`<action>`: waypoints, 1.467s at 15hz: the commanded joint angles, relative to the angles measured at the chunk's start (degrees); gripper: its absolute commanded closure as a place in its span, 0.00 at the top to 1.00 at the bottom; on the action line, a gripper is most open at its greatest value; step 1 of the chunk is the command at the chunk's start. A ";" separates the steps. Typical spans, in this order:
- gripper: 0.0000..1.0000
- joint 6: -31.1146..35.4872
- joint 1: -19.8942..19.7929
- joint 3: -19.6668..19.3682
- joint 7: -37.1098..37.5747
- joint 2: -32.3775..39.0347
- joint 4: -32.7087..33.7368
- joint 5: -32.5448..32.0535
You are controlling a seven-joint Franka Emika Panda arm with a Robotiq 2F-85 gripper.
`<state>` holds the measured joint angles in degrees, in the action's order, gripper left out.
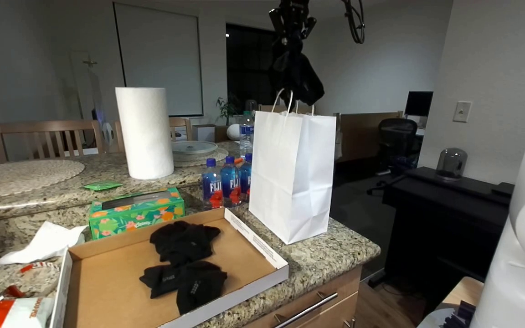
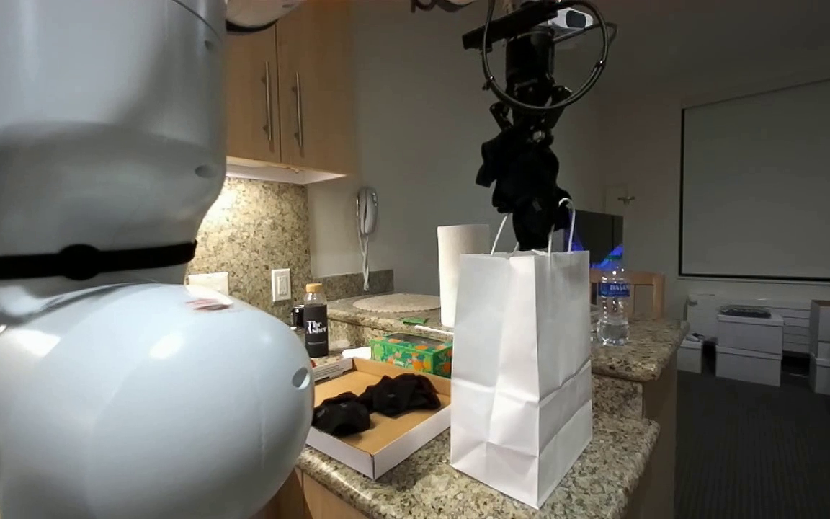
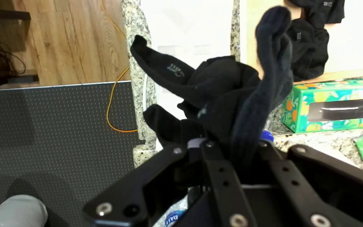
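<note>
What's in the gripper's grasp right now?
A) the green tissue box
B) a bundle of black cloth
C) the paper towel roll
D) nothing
B: in the wrist view the gripper pinches the bundle of black cloth, which also hangs below it in both exterior views.

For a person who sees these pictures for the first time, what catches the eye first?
The tall white paper bag stands upright on the granite counter. Above it, the gripper holds a bunch of black socks. Beside the bag, other black socks lie in a shallow cardboard tray.
</note>
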<state>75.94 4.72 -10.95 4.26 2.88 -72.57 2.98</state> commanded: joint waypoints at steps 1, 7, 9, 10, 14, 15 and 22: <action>0.11 -2.71 -1.97 -1.62 -1.03 -0.65 -0.62 8.70; 0.10 -5.72 -3.87 -4.19 1.44 0.68 -1.35 19.67; 0.10 -5.34 -4.03 -4.80 2.06 1.33 -2.20 19.53; 0.10 -5.06 -3.97 -5.03 2.19 1.63 -2.85 18.92; 0.10 -4.39 -3.48 -5.62 2.50 2.20 -5.19 17.90; 0.10 -4.33 -3.39 -5.67 2.65 2.24 -5.56 17.73; 0.74 -3.93 -3.07 -5.54 3.58 2.17 -6.14 16.86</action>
<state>71.41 1.30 -16.57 6.10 6.10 -77.64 20.59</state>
